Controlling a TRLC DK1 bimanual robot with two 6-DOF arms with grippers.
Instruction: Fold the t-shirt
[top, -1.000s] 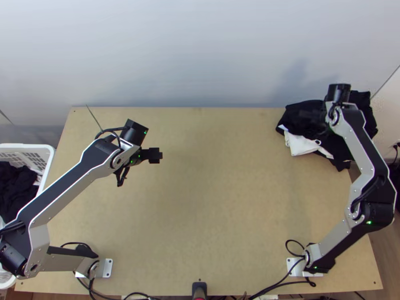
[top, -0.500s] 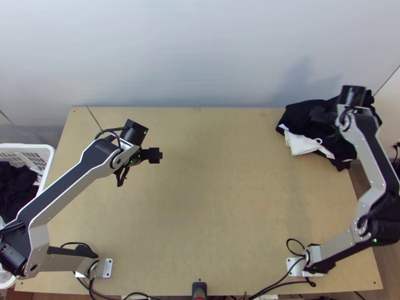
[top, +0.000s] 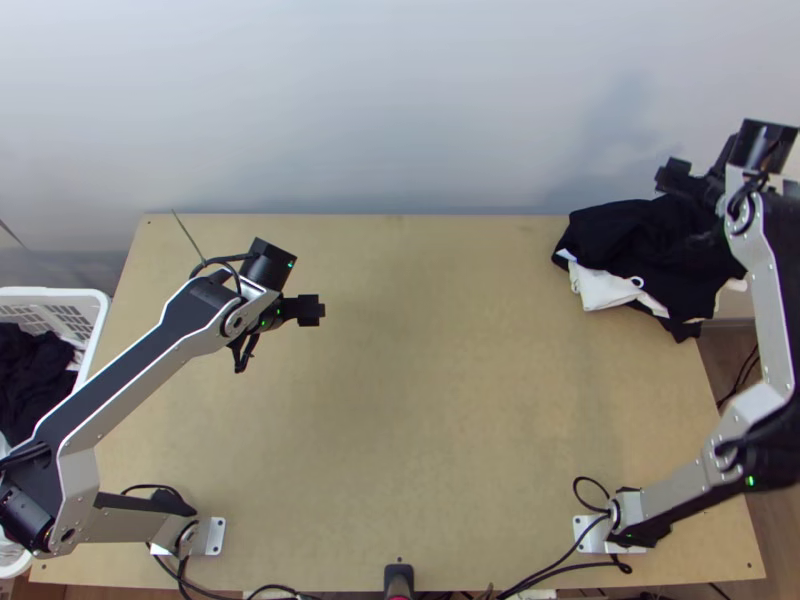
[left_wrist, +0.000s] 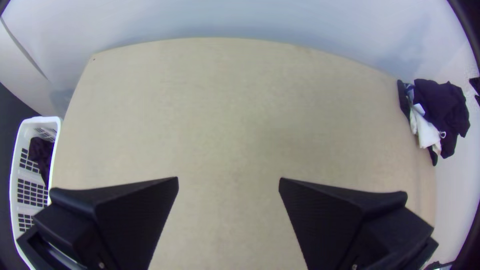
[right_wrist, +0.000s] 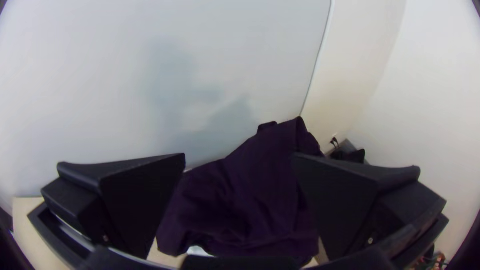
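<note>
A bunched dark cloth (top: 628, 232) lies at the table's (top: 430, 400) far right corner, a smaller white piece (top: 603, 289) showing along its near edge; which of them is the t-shirt, one cannot tell. The right gripper (top: 673, 178) hangs over the pile's far side, its fingers wide apart and gripping nothing. The left gripper (top: 311, 311), likewise spread wide and holding nothing, is above the table's left half, well apart from the pile.

Black cloth (top: 640, 240) lies in a bunched, creased heap at the table's (top: 420, 400) far right corner.
</note>
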